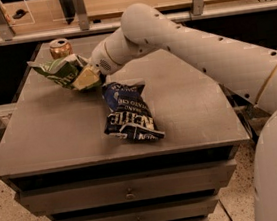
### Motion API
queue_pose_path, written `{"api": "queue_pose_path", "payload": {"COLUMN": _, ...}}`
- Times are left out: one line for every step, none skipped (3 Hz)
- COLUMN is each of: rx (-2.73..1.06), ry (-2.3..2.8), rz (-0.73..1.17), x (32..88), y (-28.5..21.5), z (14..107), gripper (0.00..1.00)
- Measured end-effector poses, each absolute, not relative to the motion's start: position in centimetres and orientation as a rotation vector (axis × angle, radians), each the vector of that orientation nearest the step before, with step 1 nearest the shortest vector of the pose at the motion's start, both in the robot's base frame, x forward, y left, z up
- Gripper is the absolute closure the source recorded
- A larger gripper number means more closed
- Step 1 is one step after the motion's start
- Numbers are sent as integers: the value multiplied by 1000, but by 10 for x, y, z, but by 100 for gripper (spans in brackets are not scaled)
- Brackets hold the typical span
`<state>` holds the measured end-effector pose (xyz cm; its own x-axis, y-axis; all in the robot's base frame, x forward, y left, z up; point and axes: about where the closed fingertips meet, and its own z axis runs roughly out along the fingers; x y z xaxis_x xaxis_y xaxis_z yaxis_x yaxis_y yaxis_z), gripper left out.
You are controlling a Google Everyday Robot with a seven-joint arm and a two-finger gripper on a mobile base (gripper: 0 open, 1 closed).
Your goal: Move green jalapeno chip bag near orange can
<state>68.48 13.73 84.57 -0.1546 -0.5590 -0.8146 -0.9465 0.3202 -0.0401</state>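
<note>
The green jalapeno chip bag is crumpled, green with white patches, and sits at the far left of the grey table top, just in front of the orange can. The can stands upright at the table's far left edge. My gripper is at the bag's right end, starting to open, with the white arm reaching in from the right. The bag's right part is hidden by the gripper.
A longer dark blue chip bag with white lettering lies near the middle of the table, right below the gripper. A metal rail and shelf run behind the table. Drawers sit under the table top.
</note>
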Motion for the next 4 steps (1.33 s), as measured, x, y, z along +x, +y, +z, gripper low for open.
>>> {"api": "queue_pose_path", "payload": {"rx": -1346, "ry": 1834, "rz": 639, "x": 684, "y": 140, "z": 844, "gripper": 59}}
{"api": "queue_pose_path", "payload": {"rx": -1351, "ry": 1838, "rz": 634, "x": 684, "y": 140, "z": 841, "gripper": 36}}
{"api": "queue_pose_path", "payload": {"rx": -1352, "ry": 1838, "rz": 633, "x": 684, "y": 143, "z": 841, "gripper": 13}}
{"api": "queue_pose_path", "payload": {"rx": -1333, "ry": 1837, "rz": 632, "x": 683, "y": 145, "z": 842, "gripper": 0}}
